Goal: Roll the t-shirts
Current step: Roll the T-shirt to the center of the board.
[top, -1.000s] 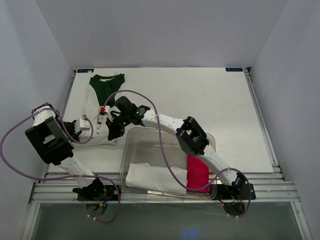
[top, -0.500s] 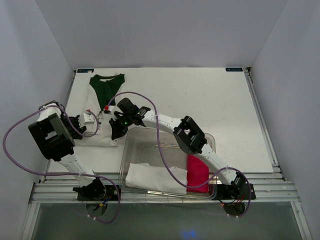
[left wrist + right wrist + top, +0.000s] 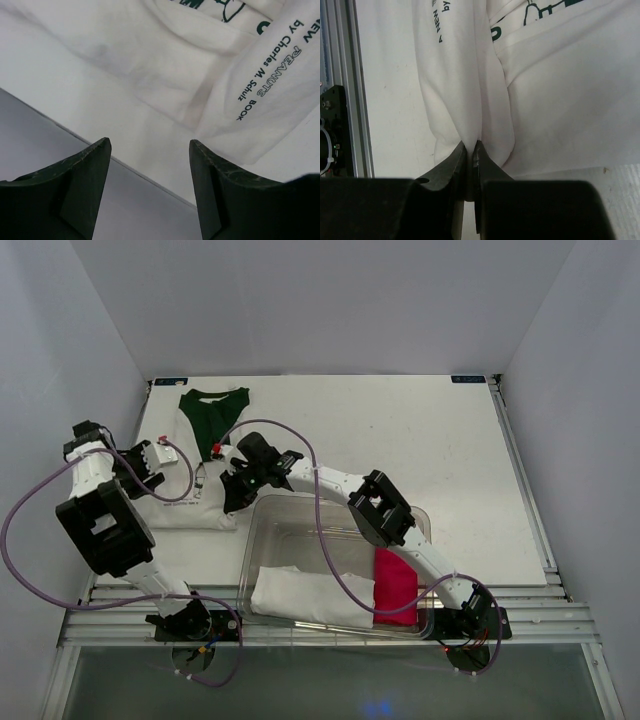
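Left wrist view shows what the top view cannot: the left gripper point(image 3: 150, 145) is released, jaws apart and empty, the white t-shirt point(image 3: 175, 65) just ahead of its fingertips. From above, that tee's long axis runs front to back, with its green part beyond. Right wrist view shows those jaws clenched on a white fold, the metal frame rail at the left edge and more of the white shirt to the right.

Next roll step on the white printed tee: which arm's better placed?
Right. The right jaws are shut on a fold of the white printed cloth t-shirt; the left jaws stand open off the cloth, holding nothing.
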### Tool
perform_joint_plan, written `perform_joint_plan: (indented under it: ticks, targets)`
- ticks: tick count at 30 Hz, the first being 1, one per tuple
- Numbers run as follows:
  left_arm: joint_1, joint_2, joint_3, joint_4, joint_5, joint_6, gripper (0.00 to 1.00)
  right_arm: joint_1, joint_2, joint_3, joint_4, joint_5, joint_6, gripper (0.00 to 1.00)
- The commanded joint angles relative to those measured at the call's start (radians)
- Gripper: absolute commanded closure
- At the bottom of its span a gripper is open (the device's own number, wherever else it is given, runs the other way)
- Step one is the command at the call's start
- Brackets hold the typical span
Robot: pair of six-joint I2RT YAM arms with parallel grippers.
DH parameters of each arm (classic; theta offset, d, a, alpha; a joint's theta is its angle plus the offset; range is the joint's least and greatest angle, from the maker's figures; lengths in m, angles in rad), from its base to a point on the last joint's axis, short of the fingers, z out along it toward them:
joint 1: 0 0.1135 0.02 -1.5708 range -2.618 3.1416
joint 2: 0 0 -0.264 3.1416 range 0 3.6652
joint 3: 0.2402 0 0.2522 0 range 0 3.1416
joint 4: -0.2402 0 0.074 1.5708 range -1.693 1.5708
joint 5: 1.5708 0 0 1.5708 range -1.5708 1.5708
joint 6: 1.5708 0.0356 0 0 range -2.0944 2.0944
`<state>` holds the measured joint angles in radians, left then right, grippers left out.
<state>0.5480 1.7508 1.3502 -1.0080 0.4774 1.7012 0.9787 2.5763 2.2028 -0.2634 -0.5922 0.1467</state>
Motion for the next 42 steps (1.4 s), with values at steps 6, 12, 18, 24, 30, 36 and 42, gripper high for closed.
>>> perform_joint_plan:
  ticks: [6, 12, 18, 24, 30, 36, 42]
  targets:
    - [0.006, -0.215, -0.18, 0.091, 0.105, 0.092, 0.18, -0.011, 0.013, 0.015, 0.056, 0.046, 0.045, 0.89]
    - [0.004, -0.228, -0.347, 0.153, 0.081, 0.238, 0.08, -0.011, 0.021, 0.02, 0.058, 0.061, 0.065, 0.88]
    - [0.006, -0.223, -0.424, 0.295, 0.003, 0.291, 0.08, -0.011, 0.024, 0.018, 0.062, 0.084, 0.068, 0.88]
    - [0.007, -0.209, -0.474, 0.327, -0.02, 0.317, 0.12, -0.012, 0.016, 0.023, 0.064, 0.089, 0.065, 0.84]
    - [0.006, -0.191, -0.456, 0.327, -0.026, 0.278, 0.22, -0.009, -0.121, -0.015, 0.082, 0.144, -0.098, 0.5]
    - [0.006, -0.174, -0.358, 0.234, 0.019, 0.256, 0.17, 0.053, -0.211, -0.157, 0.101, 0.313, -0.378, 0.34]
    - [0.007, -0.172, -0.336, 0.186, 0.021, 0.261, 0.16, 0.141, -0.261, -0.169, 0.134, 0.353, -0.519, 0.33]
